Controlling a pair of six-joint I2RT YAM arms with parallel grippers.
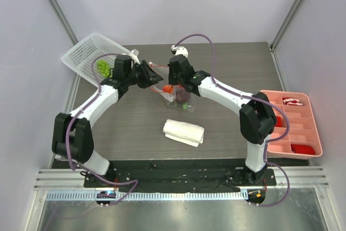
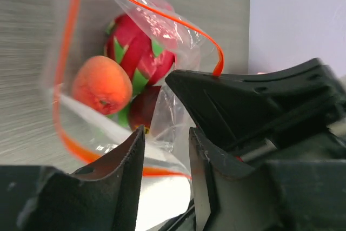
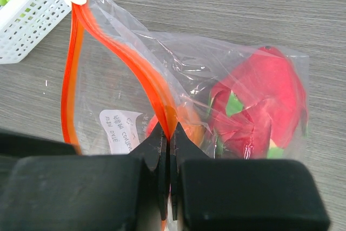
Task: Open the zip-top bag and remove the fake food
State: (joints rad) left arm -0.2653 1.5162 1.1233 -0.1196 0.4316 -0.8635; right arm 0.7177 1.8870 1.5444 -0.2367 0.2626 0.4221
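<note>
Gripping: R gripper is clamped on the orange zipper strip of the zip-top bag, fingers meeting w/ no gap.
L gripper: jaws narrowly apart. Thin plastic of the bag's other lip passes behind them, and a gap shows, so no firm pinch is visible.
Bag position: on the table, centre and toward the far side, just below and btw the two grippers, which face each other closely.
Bag mouth: spread open. Two runs of orange strip diverge from the R gripper's pinch point.
Inside bag: red-pink dragon fruit, small orange touching it, dark fruit beneath, and a white label.
Basket: white mesh basket at far left, just beside the L gripper, holds green grapes.
Cloth: folded white cloth on the near side of the bag, apart from it.
Tray: pink divided tray at the right edge w/ red items inside, well apart from the bag.
</note>
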